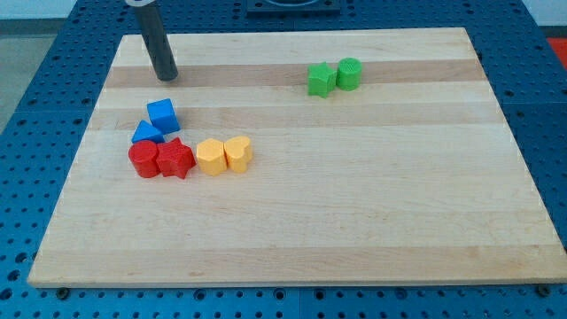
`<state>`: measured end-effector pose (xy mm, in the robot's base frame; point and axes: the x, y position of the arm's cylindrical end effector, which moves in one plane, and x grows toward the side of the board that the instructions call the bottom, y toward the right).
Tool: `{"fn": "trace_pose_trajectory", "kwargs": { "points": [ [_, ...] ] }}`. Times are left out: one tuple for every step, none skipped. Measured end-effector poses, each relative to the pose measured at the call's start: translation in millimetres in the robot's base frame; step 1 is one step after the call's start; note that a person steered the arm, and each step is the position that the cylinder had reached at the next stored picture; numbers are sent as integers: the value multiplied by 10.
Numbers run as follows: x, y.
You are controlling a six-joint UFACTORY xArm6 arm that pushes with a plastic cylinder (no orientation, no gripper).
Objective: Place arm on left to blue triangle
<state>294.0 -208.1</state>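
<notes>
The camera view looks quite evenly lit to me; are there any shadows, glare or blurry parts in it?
In the camera view the light is soft: my tip casts a faint shadow on the wooden board, the blue triangle and other blocks throw only thin shadows, there is no glare, and everything looks sharp.

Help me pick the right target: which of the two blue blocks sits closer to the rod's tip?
The blue cube, the upper of the pair, is closer to my tip. The blue triangle lies lower and further left, touching the red blocks.
</notes>
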Motion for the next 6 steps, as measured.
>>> {"fn": "trace_pose_trajectory", "kwargs": {
  "points": [
    [84,-180],
    [242,-366],
    [444,-478],
    [692,-516],
    [958,-522],
    [1211,-522]
  ]
}}
